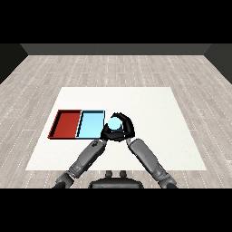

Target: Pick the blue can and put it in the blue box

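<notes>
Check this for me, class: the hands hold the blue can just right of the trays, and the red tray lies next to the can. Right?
Not quite. The head view shows the light blue tray next to the blue can; the red tray lies farther left. The rest stands.

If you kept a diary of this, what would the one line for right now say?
blue can: held just right of light blue tray | right robot hand: curled round can | left robot hand: at can, grip unclear

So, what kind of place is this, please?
Probably a bare test room for a sorting exercise: a white table on a grey plank floor, with a red tray and a light blue tray side by side.
</notes>
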`<state>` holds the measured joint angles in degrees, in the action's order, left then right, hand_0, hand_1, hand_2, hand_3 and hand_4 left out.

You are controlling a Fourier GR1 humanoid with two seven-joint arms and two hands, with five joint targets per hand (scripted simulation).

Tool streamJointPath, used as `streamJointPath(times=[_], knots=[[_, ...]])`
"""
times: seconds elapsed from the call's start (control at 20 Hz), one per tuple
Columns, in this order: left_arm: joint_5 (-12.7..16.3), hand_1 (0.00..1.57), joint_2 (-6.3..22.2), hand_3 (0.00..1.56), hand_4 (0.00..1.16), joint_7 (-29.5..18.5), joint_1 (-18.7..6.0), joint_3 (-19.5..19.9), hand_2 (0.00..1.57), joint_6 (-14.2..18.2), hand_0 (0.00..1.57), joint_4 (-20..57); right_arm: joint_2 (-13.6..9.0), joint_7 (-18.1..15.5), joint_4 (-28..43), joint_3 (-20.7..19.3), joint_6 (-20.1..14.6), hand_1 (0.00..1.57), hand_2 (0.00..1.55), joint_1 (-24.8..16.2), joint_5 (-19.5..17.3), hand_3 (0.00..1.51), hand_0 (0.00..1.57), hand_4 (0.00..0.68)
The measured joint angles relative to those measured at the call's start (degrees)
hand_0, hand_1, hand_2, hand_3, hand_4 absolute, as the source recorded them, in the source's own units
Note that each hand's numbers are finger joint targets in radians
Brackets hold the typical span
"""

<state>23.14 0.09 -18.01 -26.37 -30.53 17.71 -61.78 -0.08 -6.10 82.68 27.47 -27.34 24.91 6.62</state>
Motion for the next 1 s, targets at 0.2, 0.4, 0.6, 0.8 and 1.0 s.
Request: streamJointPath(times=[0.2, 0.4, 0.6, 0.8, 1.0], knots=[[1.9, 0.86, 0.1, 0.77, 0.57, -0.33, 0.02, -1.21, 0.94, 3.35, 0.86, 0.45, -0.09, -2.39, -0.96, 1.47, -1.29, 1.45, 1.45, 0.58, 3.66, 1.39, 1.45, 0.614], [9.64, 1.57, 0.12, 1.46, 0.82, -5.49, -0.48, -2.97, 1.57, 4.33, 1.57, 2.14, -0.13, -3.89, -0.79, 1.79, -1.95, 1.46, 1.44, 1.08, 6.55, 1.4, 1.46, 0.634], [13.71, 1.57, 0.09, 1.5, 0.95, -8.2, -2.19, -3.66, 1.57, 4.65, 1.57, 4.76, -0.08, -4.21, -0.31, 1.29, -1.53, 1.44, 1.44, 0.44, 6.96, 1.39, 1.44, 0.618], [14.97, 1.57, 0.15, 1.51, 1.11, -11.46, -3.7, -3.56, 1.57, 3.79, 1.57, 7.59, -0.34, -4.61, 0.63, 1.72, -1.67, 1.39, 1.42, -0.22, 7.68, 1.37, 1.39, 0.528], [15.77, 1.57, -0.1, 1.54, 1.12, -15.09, -2.83, -5.15, 1.57, 5.89, 1.57, 7.5, -0.51, -4.61, 0.02, 0.82, 1.34, 0.0, 0.0, -0.24, 9.49, 0.0, 0.0, 0.0]])
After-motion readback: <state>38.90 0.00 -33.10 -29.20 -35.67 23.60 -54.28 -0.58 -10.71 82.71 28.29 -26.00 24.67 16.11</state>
